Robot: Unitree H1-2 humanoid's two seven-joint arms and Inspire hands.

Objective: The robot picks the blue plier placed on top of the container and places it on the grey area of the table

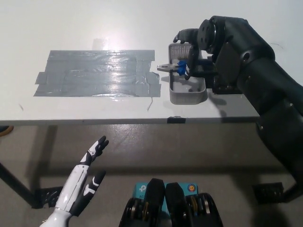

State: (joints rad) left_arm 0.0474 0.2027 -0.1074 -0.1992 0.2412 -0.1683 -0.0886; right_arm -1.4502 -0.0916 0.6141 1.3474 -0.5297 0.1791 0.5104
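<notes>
- Blue plier (176, 67): lies across the rim of the grey container (187, 92), metal nose pointing toward the grey area (97, 73).
- My right hand (191, 49): over the handles; finger closure cannot be determined.
- My left hand (84, 178): below the table (57, 23), fingers spread, empty.

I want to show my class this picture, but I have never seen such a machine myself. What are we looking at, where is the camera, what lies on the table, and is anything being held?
This is a humanoid robot seen from a camera on its own head, looking steeply down. Its black right hand reaches over a small grey container on the white table. Across the container lies the blue plier, its metal tip pointing left. The hand covers the handles, so the picture does not show whether it grips them. To the left, strips of grey tape form the grey area, where the plier should go. The white left hand rests open below the table's edge, holding nothing.
</notes>
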